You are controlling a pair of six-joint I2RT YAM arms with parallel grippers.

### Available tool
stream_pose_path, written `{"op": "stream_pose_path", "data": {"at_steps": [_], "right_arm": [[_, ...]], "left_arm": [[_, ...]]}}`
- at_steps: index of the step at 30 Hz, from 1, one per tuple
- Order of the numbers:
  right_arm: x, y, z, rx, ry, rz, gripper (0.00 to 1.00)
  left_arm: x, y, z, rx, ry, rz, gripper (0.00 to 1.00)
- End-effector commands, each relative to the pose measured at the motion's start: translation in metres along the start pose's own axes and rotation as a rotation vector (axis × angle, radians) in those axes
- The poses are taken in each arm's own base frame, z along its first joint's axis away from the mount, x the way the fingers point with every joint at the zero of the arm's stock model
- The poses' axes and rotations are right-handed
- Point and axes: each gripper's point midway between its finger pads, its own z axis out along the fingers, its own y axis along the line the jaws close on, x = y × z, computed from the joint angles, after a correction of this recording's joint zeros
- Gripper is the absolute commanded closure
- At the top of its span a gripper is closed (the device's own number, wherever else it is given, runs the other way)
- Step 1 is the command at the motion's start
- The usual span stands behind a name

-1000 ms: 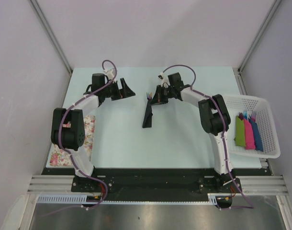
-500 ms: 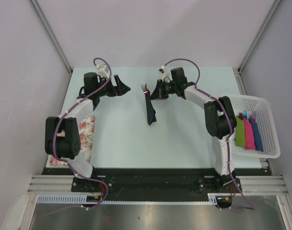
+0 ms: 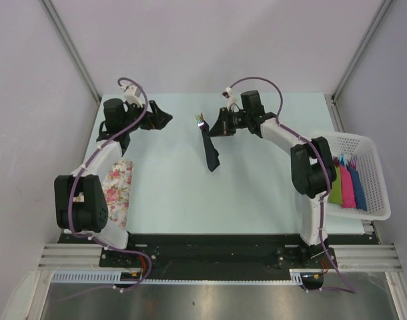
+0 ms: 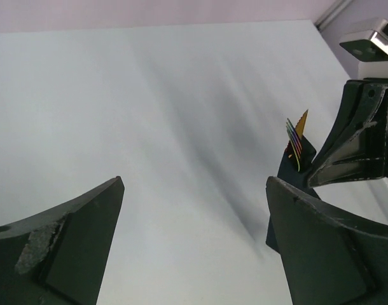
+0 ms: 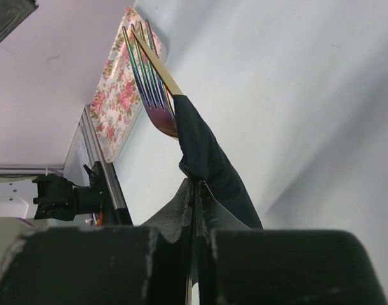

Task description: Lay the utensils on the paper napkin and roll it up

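Right claw [image 3: 217,127] pressed together, pinching the upper part of the rolled paper napkin [image 3: 210,150]. The utensils [image 5: 149,57] are wrapped inside, only the fork tines and a gold tip poking out the top. The roll hangs slanted over mid-counter [image 3: 170,193]; I can't tell if the tail touches.

Left claw [image 3: 160,117] spread wide, empty, well to the left.

Judgement: rolling looks done. Grip the overlapped edge firmly and keep the tines uppermost, or the wrap loosens and the cutlery slides out.

Stretched far back on both arms, spread wide at the left gripper [image 3: 161,118], pinched tight on the paper napkin [image 3: 211,152] at the right gripper [image 3: 212,128], fingers turned inward toward each other.
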Motion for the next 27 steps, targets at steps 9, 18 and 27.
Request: {"op": "stream_pose_path", "data": {"at_steps": [9,18,27], "right_arm": [[-0.039,0.108,-0.051,-0.218,-0.086,-0.255,1.00],[-0.038,0.175,-0.088,-0.315,-0.103,-0.402,1.00],[-0.018,0.234,-0.115,-0.376,-0.105,-0.575,1.00]], "left_arm": [[-0.027,-0.075,-0.058,0.451,-0.046,0.200,0.00],[0.004,-0.151,-0.090,0.710,-0.028,0.342,0.03],[0.004,-0.203,-0.105,0.862,-0.053,0.374,0.14]]}}
